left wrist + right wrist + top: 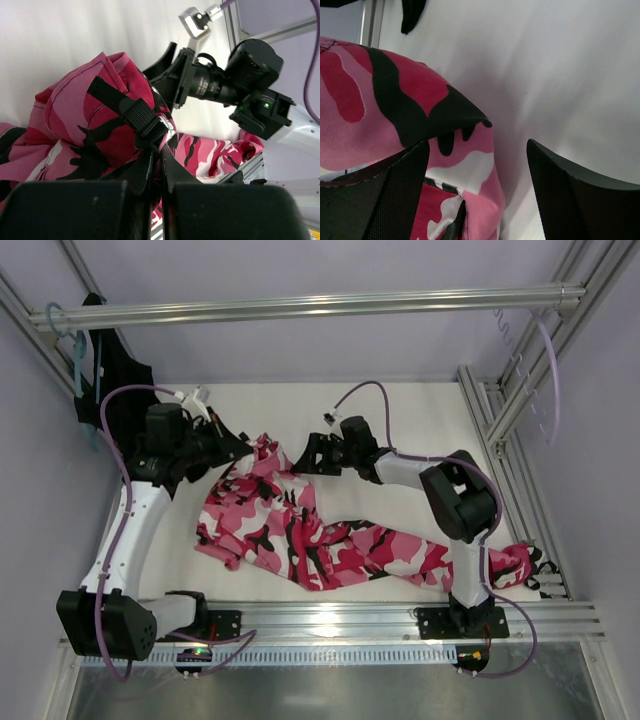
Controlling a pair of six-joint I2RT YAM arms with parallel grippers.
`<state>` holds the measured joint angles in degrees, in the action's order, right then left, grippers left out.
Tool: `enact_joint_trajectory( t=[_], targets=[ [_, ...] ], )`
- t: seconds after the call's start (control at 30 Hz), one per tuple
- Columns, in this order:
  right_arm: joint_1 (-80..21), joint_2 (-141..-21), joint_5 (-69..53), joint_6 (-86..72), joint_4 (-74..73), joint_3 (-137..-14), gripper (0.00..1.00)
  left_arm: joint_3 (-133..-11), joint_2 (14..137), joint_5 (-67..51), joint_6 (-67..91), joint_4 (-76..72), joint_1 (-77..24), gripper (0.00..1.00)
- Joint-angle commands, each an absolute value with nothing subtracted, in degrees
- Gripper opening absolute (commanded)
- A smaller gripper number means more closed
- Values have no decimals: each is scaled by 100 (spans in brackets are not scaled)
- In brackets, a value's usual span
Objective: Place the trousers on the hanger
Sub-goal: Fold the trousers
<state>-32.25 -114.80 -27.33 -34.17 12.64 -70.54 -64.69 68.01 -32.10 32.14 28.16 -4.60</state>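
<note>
Pinching the trousers (pixel 330 540) at the waistband w/ left hand (pixel 238 448), shut tight on fabric by a black belt loop (pixel 145 120). Spread open at right hand (pixel 308 455), just beside same waistband; cloth edge betw. the jaws, not clamped. Sprawled on the surface (pixel 400 410), long axis from waistband at far centre-left to leg ends at near right, by right arm's base. Over at far right for the hanger (pixel 554 375): hung near end of the top rail (pixel 300 308), well apart from the cloth, nearer right arm. Prob. fetch it w/ right hand, left holding waistband up.
</note>
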Motion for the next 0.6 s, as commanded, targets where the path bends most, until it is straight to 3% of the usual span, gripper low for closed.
enact_joint_trajectory(
  t=[0.0, 0.3, 0.37, 0.4, 0.5, 0.53, 0.57],
  targets=[
    [-3331, -11864, -3612, -3393, 1934, -7584, 81, -6495, 6618, -3437, 3041, 2865, -475, 0],
    [-3577, -12770, -3261, -3427, 1687, -8446, 79, -6548, 6732, -3270, 2874, 3032, -475, 0],
    [-3586, -12788, -3243, -3472, 1766, -8412, 69, -6565, 6750, -3217, 2839, 3085, -475, 0],
    [-3577, -12788, -3217, -3480, 1828, -8376, 55, -6574, 6759, -3156, 2839, 3102, -475, 0],
    [-3568, -12665, -3077, -3410, 1872, -8218, 30, -6557, 6785, -3007, 2865, 3076, -475, 0],
    [-3560, -12482, -2928, -3384, 1968, -8131, 11, -6548, 6811, -2980, 2883, 3085, -475, 0],
    [-3507, -12376, -2848, -3392, 2030, -7921, 4, -6548, 6812, -2997, 2918, 3068, -475, 0]
  ],
)
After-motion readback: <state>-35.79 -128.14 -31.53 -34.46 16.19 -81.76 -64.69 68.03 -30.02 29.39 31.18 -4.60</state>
